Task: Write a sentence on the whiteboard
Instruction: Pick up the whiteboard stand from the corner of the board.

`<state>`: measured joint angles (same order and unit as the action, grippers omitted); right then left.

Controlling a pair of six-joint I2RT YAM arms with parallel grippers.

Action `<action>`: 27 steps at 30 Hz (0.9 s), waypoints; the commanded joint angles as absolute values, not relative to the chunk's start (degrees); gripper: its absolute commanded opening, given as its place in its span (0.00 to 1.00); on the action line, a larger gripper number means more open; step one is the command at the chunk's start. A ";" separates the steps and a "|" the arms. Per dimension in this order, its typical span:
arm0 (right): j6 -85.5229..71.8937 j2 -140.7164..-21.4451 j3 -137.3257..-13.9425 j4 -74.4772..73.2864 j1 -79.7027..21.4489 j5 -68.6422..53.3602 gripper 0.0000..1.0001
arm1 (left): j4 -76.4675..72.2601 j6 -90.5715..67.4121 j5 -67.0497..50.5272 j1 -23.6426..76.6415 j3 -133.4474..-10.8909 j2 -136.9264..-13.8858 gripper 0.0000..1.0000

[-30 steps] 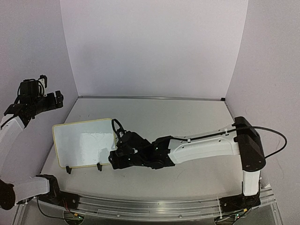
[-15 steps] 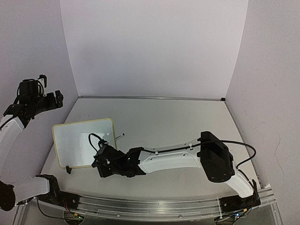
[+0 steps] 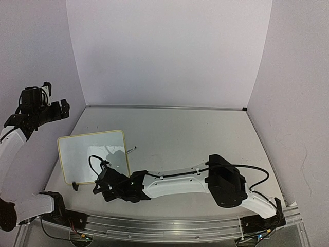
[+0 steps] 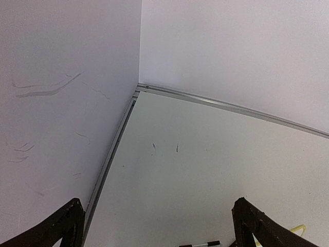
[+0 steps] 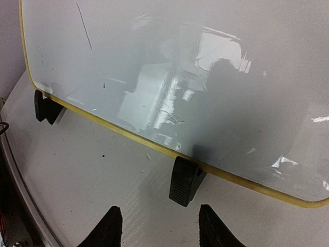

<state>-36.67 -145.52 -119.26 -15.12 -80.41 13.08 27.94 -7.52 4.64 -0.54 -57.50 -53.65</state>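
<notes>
The whiteboard (image 3: 87,154) lies on the table at the left, glossy white with a pale-yellow rim. In the right wrist view its surface (image 5: 169,62) shows glare and one thin dark stroke; no sentence is visible. My right gripper (image 3: 99,186) is open and empty at the board's near edge. In its own view (image 5: 160,216) it is just short of a black clip foot (image 5: 185,181); the second foot (image 5: 45,106) is at the left. My left gripper (image 3: 60,109) is raised by the left wall, and its own view (image 4: 158,206) shows it open and empty.
A marker (image 3: 131,150) lies on the table just right of the whiteboard and shows at the bottom of the left wrist view (image 4: 198,243). Lilac walls close off the back and sides. The right arm (image 3: 175,182) stretches low across the near part of the table.
My right arm has swung left and toward the near edge, from the board's right edge to its front edge, where it covers the right clip foot from above. The left arm has not moved.
</notes>
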 commanded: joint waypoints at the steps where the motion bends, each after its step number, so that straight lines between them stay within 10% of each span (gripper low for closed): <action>1: -37.92 -147.98 -122.28 -16.34 -80.33 17.98 0.40 | 26.10 -8.35 4.13 -0.26 -57.93 -53.56 1.00; 27: -39.61 -154.68 -130.52 -21.92 -80.24 26.97 0.13 | 26.06 -9.23 3.52 1.14 -57.74 -54.24 1.00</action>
